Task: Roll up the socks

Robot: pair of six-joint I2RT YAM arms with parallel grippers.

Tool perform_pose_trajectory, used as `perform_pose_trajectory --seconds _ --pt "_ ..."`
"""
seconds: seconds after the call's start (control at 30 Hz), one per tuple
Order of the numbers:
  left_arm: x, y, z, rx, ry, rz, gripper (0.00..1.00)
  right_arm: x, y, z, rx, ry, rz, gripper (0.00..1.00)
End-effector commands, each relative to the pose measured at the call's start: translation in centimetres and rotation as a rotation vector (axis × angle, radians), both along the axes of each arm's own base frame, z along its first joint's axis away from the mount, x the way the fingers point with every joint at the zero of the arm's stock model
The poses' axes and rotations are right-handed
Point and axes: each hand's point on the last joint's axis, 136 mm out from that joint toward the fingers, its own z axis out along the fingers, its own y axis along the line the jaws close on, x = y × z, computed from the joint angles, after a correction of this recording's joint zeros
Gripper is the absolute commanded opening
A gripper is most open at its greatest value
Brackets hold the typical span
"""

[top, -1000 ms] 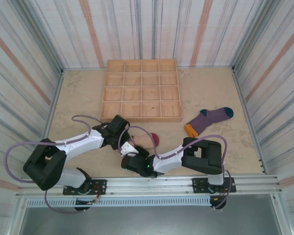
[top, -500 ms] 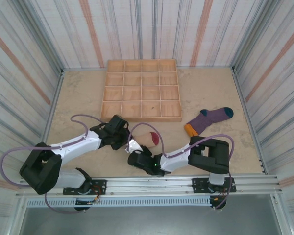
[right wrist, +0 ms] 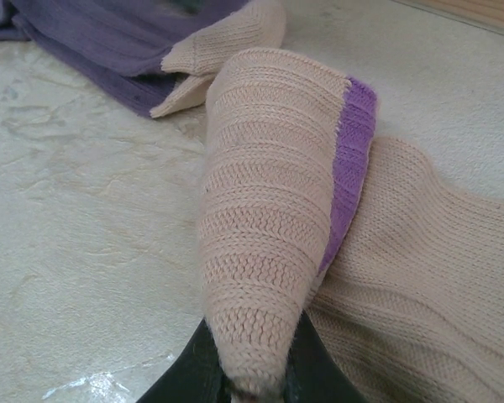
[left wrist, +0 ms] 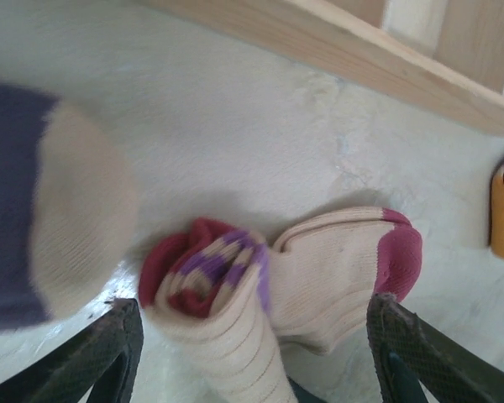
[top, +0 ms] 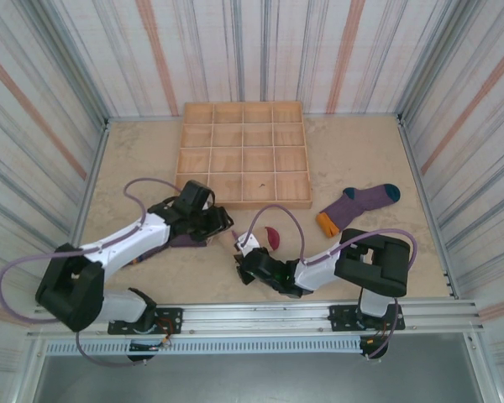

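Right gripper (right wrist: pixel 252 378): jaws clenched on the folded cuff end of the cream sock (right wrist: pixel 269 210). The fold stands up as a ridge from the pinch.

Left gripper (left wrist: pixel 254 302): jaws spread wide, bracketing that same fold. No contact, as far as the left wrist view tells.

Sock's long axis runs from the pinched cuff to the maroon toe (left wrist: pixel 399 256). The toe lies flat on the surface (top: pixel 134 159), pointing right, toward the teal-toed sock.

Judgement: the roll must advance toward the toe. The right arm has the sock; the left is just beside it.

Dark purple sock (left wrist: pixel 8 201), tan toe near the fold, crowds the left side. The tray's front wall is near beyond. Open room lies to the right, before the teal-toed sock (top: pixel 357 204).
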Motion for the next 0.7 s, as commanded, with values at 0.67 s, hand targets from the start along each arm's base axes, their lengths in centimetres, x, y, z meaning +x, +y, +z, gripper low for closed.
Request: perform_pose_trajectory --seconds 0.67 --pt "1.4 -5.5 -4.8 0.07 0.04 -0.713 0.57 -2.4 -2.4 -4.5 -0.123 0.126 0.055 0.0"
